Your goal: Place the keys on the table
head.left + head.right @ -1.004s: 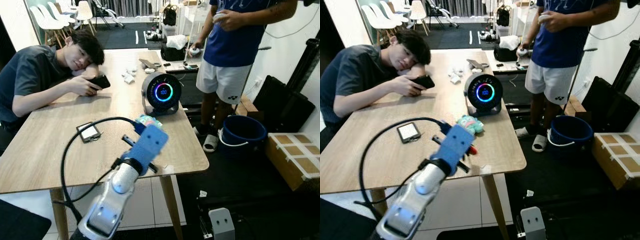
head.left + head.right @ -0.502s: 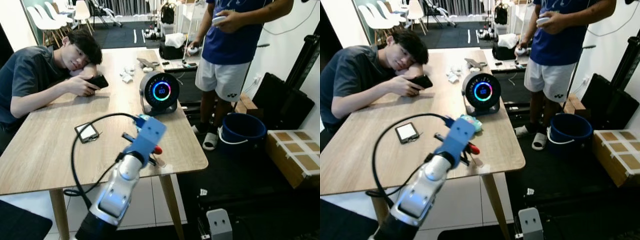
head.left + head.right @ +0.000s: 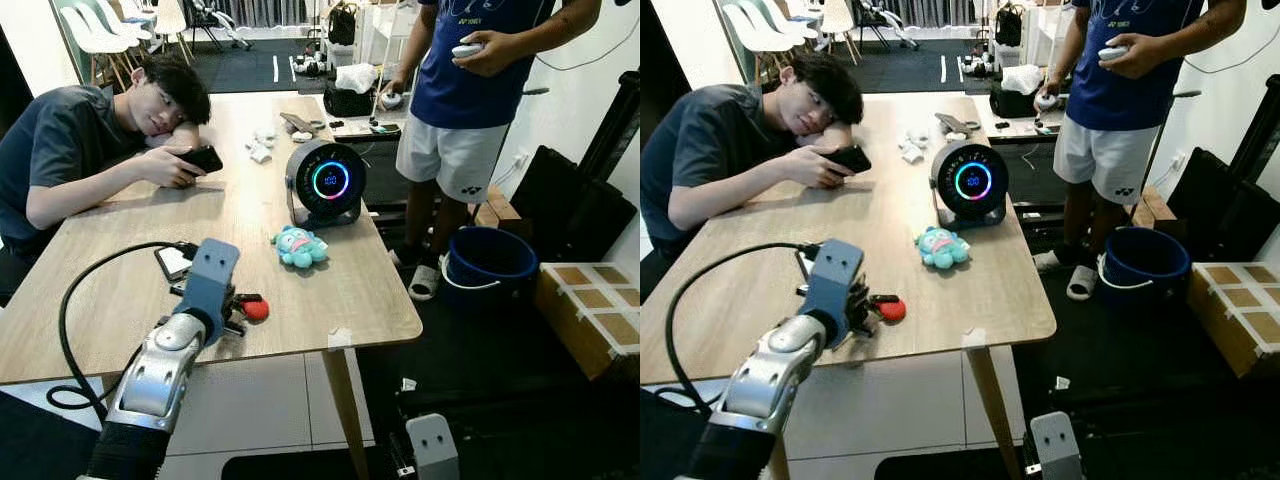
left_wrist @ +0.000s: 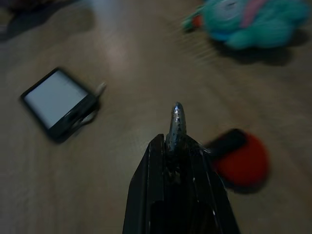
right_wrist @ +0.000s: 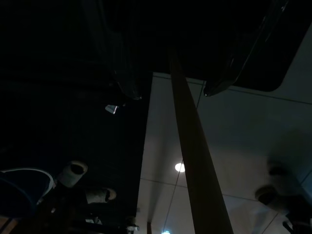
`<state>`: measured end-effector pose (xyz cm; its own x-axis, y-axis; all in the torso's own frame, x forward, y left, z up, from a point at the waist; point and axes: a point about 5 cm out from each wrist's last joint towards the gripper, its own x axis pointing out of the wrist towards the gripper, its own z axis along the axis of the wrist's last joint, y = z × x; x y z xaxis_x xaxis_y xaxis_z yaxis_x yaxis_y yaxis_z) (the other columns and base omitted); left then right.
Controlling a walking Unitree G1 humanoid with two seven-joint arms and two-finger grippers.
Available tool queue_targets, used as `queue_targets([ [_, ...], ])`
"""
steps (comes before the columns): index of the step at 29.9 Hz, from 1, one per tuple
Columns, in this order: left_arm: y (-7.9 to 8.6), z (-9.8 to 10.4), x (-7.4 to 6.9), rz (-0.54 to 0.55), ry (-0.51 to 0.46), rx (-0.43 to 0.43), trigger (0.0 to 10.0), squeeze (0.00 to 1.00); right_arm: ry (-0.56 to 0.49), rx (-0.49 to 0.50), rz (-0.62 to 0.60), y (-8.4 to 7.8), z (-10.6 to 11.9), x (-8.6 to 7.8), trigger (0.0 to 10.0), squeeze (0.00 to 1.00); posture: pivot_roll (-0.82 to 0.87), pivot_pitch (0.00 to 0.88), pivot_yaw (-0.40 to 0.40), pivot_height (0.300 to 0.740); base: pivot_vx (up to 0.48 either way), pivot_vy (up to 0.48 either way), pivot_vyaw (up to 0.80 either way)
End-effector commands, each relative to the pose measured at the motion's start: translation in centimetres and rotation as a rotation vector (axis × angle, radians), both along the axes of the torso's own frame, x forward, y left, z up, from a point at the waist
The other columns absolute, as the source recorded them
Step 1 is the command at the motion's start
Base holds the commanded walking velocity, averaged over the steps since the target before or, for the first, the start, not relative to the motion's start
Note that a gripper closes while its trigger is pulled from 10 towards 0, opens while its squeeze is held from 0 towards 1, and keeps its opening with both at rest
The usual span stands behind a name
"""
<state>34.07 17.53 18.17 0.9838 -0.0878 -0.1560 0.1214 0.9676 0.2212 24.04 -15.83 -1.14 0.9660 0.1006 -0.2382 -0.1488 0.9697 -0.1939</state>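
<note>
- left gripper (image 4: pixel 176 127) sits low over the near part of the wooden table (image 3: pixel 330 290), its 2 black fingers pinched together on the metal key (image 4: pixel 176 122) of the keys, so it's closed and gripping them
- the keys (image 3: pixel 247 306) are right at the tabletop by the near edge, with the round red fob (image 4: pixel 242 160) lying just beside the fingers. can't tell if the key blade itself is touching the wood
- a small black phone (image 4: pixel 57 104) with a lit pale screen lies on the table near the gripper, on the side away from the fob
- a teal plush toy (image 3: pixel 299 246) sits further in on the table, between the keys and a round black speaker (image 3: pixel 325 182) with a glowing ring
- a thick black cable (image 3: pixel 85 300) loops from the left arm out over the table edge
- a person in a dark shirt (image 3: pixel 75 150) leans on the far left of the table, head down on an arm, holding a dark phone (image 3: pixel 202 159)
- another person in a blue shirt and white shorts (image 3: pixel 462 100) stands on the right side, next to a blue bucket (image 3: pixel 487 268) on the floor
- right gripper (image 5: pixel 170 92) hangs in the dark under the table beside a table leg (image 5: pixel 195 165), fingers spread apart and holding nothing
</note>
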Motion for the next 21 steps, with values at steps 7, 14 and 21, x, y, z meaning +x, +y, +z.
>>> queue_targets([
  [7, -1.7, 1.1, -0.3, -0.049, -0.019, -0.300, 10.0, 1.00, 0.038, -0.004, 0.006, 0.1, -0.6, -0.5, 10.0, 0.00, 0.14, 0.186, 0.026, 0.740, 0.000, 0.000, 0.00],
  [14, -0.9, 4.1, -1.3, -0.137, -0.100, -0.577, 10.0, 0.00, 0.041, -0.008, 0.005, 0.0, -0.7, -0.5, 10.0, 0.00, 0.15, 0.184, 0.030, 0.740, 0.000, 0.000, 0.00],
  [21, 3.8, 2.9, -3.8, -0.001, -0.131, -0.241, 10.0, 0.00, 0.044, -0.007, 0.005, 0.0, -0.7, -0.4, 10.0, 0.00, 0.16, 0.181, 0.029, 0.740, 0.000, 0.000, 0.00],
])
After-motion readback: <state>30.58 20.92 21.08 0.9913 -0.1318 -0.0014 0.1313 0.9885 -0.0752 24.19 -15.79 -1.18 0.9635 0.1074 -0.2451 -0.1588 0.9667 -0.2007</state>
